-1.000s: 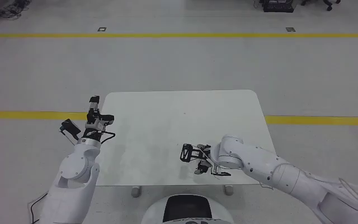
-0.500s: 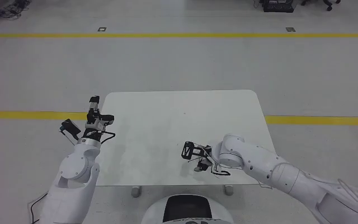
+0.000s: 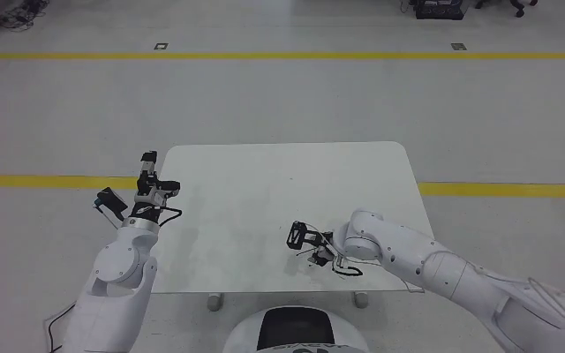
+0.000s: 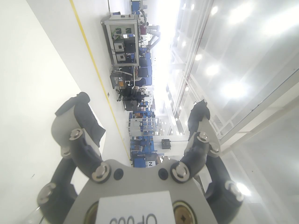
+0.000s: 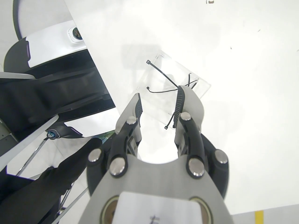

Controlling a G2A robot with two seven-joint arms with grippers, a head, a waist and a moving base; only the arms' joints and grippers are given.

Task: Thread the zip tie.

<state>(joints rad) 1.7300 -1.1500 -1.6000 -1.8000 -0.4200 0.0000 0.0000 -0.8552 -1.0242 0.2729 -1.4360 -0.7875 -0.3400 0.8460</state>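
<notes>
Black zip ties [image 5: 162, 73], a small handful, lie loose and crossed in a clear tray [image 5: 184, 69] near the front edge of the white tabletop [image 5: 233, 47], on the robot's right. They look featherlight, thin and springy, with slick plastic straps and a little square head at one end. I'd expect one to skate or flip if it's nudged, and to bend rather than break. Because they overlap, a careless pinch could lift two at once. The longest one, lying across the others, seems the best pick. Take it across the strap close to the head, so the tail stays free to feed through.

The right gripper [image 5: 159, 93] hangs just above the tray, jaws part open and nothing between them, one ribbed finger over the tangle. Off at the tabletop's left edge, the left gripper [image 4: 140, 101] points out into the room, spread and also empty-handed.

As for writing, each wrist plate carries a white label [image 5: 158, 211], its print cut off at the edge.
</notes>
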